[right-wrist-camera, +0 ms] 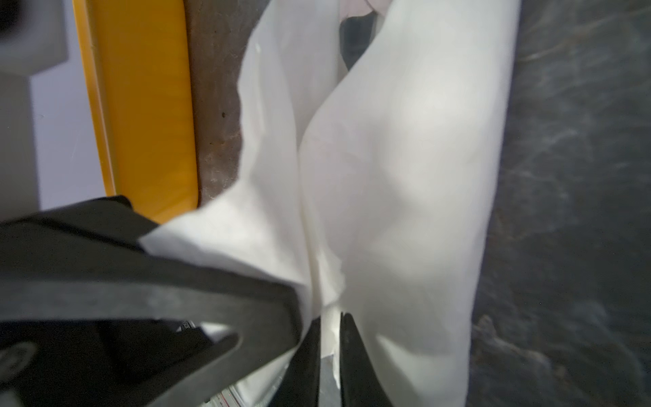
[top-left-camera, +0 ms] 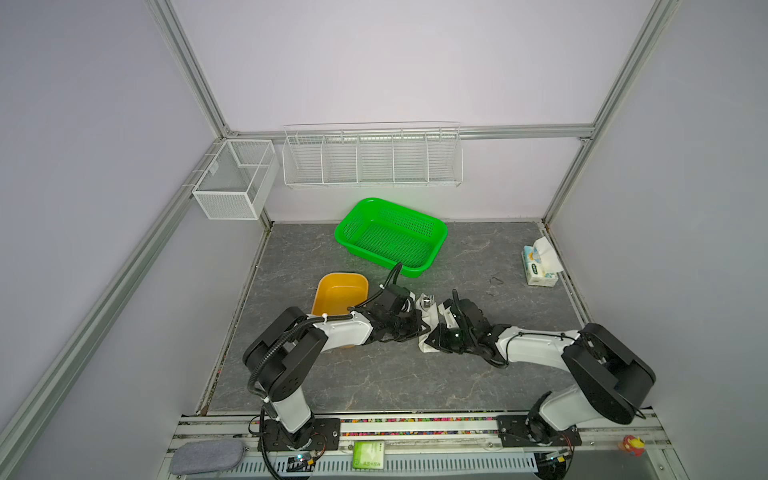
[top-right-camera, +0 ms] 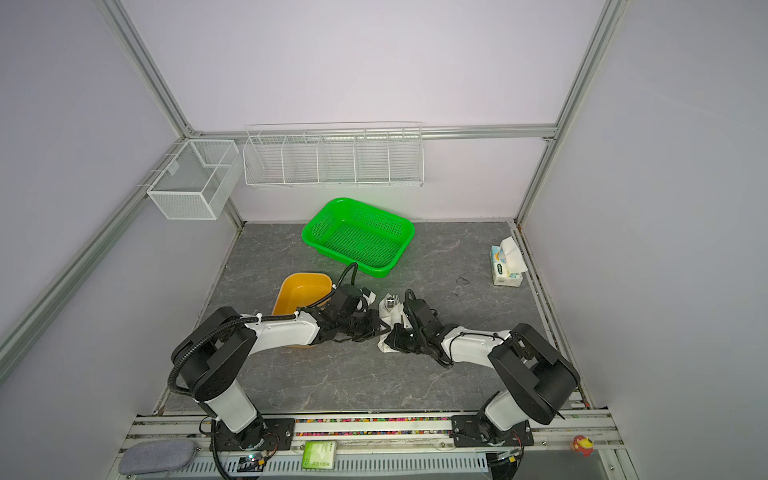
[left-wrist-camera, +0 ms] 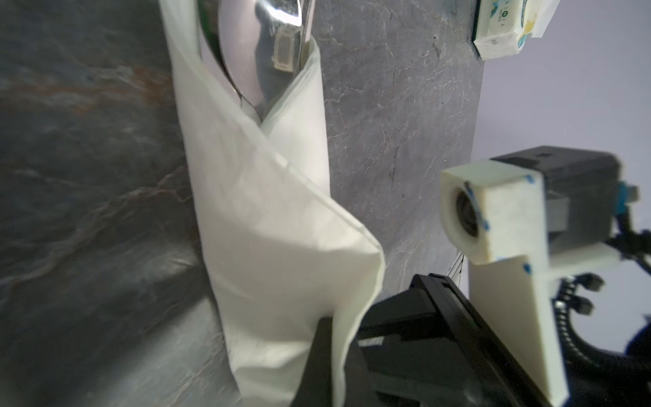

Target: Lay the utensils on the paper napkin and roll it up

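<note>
Top pair: I look down from high above the front rail (top-left-camera: pixel 415 426), at the lower edge of the frame, toward the back wall (top-left-camera: pixel 374 62). Both top views take in the whole grey tabletop (top-left-camera: pixel 374 386).
Left wrist: very near, skimming low across the tabletop along the paper napkin (left-wrist-camera: pixel 267 229). The right arm's camera housing (left-wrist-camera: pixel 493 218) looks back at me.
Right wrist: even nearer, with the paper napkin filling my frame, blurred, and the yellow tub (right-wrist-camera: pixel 141 105) behind.
Shared: all four views hold the paper napkin, which sits mid-frame from above.
</note>
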Controlling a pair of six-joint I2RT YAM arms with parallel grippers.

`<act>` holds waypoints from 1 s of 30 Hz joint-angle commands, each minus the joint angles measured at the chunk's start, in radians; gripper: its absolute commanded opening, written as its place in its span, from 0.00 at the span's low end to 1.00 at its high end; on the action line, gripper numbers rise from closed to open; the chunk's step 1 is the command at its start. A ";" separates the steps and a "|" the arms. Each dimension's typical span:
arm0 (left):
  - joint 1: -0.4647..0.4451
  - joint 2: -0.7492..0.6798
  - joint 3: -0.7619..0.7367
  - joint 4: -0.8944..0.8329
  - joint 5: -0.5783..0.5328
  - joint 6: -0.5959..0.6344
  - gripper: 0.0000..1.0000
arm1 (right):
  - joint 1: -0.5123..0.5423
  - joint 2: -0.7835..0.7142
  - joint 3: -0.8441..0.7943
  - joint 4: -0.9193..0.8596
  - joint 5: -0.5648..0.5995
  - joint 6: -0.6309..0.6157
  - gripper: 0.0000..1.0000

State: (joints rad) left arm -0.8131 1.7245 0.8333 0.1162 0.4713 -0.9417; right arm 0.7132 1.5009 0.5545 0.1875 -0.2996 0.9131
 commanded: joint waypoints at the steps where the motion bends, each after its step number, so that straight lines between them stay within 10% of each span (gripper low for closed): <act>1: -0.006 0.032 0.035 0.017 -0.002 -0.006 0.00 | -0.005 -0.022 -0.022 -0.038 0.022 0.021 0.15; 30: -0.030 0.106 0.110 0.091 0.069 -0.067 0.00 | -0.018 0.023 -0.090 -0.008 0.028 0.043 0.10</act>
State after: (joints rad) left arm -0.8360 1.8042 0.9123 0.1646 0.5220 -0.9840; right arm 0.7017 1.5085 0.4980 0.2237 -0.2878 0.9356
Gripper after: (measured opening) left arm 0.047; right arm 0.095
